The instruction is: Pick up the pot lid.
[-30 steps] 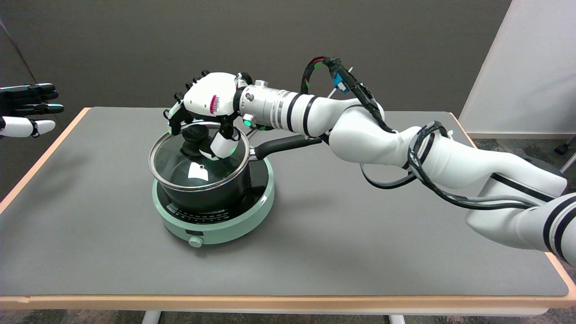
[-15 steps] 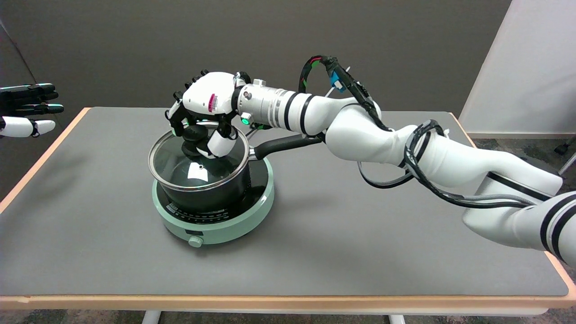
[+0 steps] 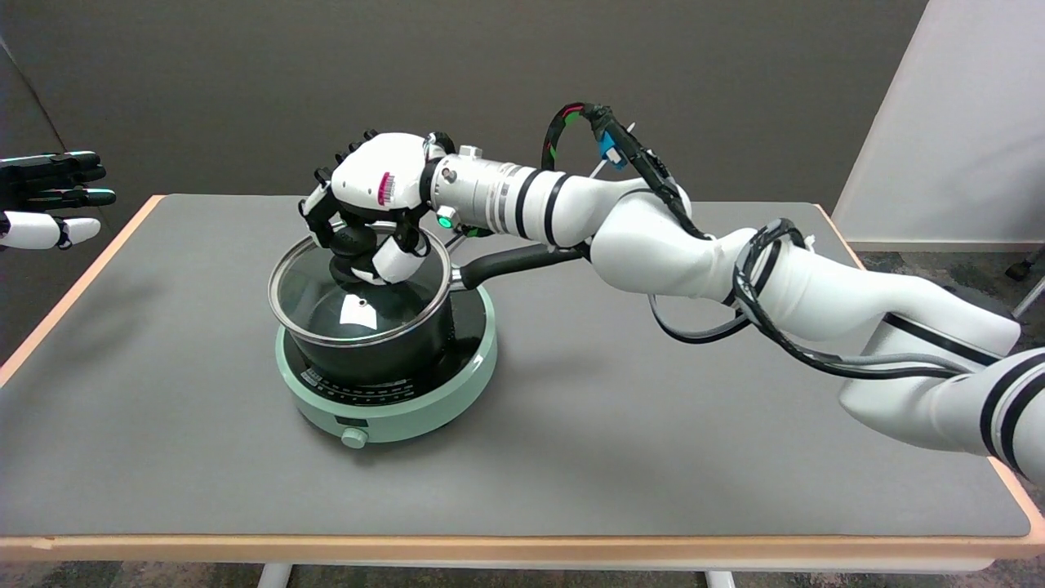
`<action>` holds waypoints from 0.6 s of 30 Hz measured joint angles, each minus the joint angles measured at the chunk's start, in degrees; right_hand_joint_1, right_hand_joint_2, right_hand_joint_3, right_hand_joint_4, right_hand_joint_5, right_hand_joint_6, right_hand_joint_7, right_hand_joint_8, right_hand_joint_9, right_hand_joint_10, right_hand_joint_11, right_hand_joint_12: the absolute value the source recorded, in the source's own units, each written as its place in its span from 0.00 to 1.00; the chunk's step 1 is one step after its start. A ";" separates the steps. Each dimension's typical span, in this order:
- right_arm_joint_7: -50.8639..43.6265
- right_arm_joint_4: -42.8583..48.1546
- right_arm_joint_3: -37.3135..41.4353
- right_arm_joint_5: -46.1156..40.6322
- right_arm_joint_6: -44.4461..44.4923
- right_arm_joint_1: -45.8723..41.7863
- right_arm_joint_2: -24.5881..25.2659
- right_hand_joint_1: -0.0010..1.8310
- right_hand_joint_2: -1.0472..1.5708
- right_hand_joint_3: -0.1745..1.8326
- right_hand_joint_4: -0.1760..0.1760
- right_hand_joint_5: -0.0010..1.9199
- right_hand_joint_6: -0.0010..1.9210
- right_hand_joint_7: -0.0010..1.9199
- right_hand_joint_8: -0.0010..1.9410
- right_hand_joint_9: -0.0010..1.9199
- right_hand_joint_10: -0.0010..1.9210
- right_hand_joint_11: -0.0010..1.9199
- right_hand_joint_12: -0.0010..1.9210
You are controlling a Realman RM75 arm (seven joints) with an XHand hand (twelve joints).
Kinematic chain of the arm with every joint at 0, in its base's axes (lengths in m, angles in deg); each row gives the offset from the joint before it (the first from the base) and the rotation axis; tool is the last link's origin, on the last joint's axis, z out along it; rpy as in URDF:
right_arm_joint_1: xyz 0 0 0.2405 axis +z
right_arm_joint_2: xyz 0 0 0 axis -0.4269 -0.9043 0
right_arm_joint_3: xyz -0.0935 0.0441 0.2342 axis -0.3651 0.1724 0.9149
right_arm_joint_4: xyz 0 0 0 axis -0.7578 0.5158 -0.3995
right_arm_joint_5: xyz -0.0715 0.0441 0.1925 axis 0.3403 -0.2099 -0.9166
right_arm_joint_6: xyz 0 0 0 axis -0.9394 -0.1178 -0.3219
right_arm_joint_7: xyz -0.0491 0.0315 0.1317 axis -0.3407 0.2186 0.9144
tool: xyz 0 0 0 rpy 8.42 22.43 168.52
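Grey table [image 3: 620,425]: the right hand [image 3: 371,204] has its fingers [image 3: 398,260] closed around the black knob of the pot lid [image 3: 359,306], atop the green cooker [image 3: 388,408]. The markings on the cooker's rim are unreadable.

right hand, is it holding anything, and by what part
The right hand grips the pot lid by its black knob; the lid's rim still sits on the pot.

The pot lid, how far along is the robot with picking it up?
Done: the right hand has reached the pot lid and its fingers wrap the black knob. In hand: closing that grip. Left: the lift itself, since the glass lid appears to sit on the pot, which stands on the green cooker.
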 measured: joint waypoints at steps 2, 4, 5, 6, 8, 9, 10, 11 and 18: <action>0.00 0.04 0.00 -0.02 0.02 -0.06 0.00 0.66 0.80 0.21 0.44 0.41 0.73 0.51 0.51 0.46 0.47 0.34 0.67; 0.00 0.09 -0.01 -0.04 0.12 -0.11 -0.01 0.65 0.78 0.26 0.53 0.42 0.70 0.51 0.54 0.46 0.54 0.33 0.73; 0.01 0.12 -0.02 -0.04 0.16 -0.12 -0.01 0.65 0.79 0.26 0.56 0.41 0.70 0.50 0.58 0.46 0.57 0.34 0.75; 0.00 0.17 -0.02 -0.04 0.17 -0.13 -0.01 0.65 0.79 0.26 0.57 0.41 0.70 0.49 0.60 0.46 0.60 0.34 0.77; 0.00 0.25 -0.03 -0.04 0.17 -0.15 -0.03 0.72 0.75 0.34 0.92 0.39 0.63 0.48 0.64 0.45 0.61 0.33 0.78; 0.00 0.28 -0.03 -0.04 0.18 -0.16 -0.03 0.74 0.74 0.36 1.00 0.38 0.62 0.47 0.66 0.45 0.62 0.32 0.79; 0.00 0.34 -0.03 -0.04 0.18 -0.18 -0.03 0.74 0.74 0.36 1.00 0.38 0.62 0.47 0.66 0.44 0.64 0.32 0.80; 0.00 0.36 -0.03 -0.03 0.19 -0.19 -0.04 0.74 0.74 0.37 1.00 0.38 0.63 0.47 0.66 0.44 0.64 0.32 0.80; 0.00 0.46 -0.03 0.03 0.63 -0.22 -0.04 0.74 0.73 0.38 1.00 0.36 0.64 0.46 0.68 0.43 0.69 0.31 0.80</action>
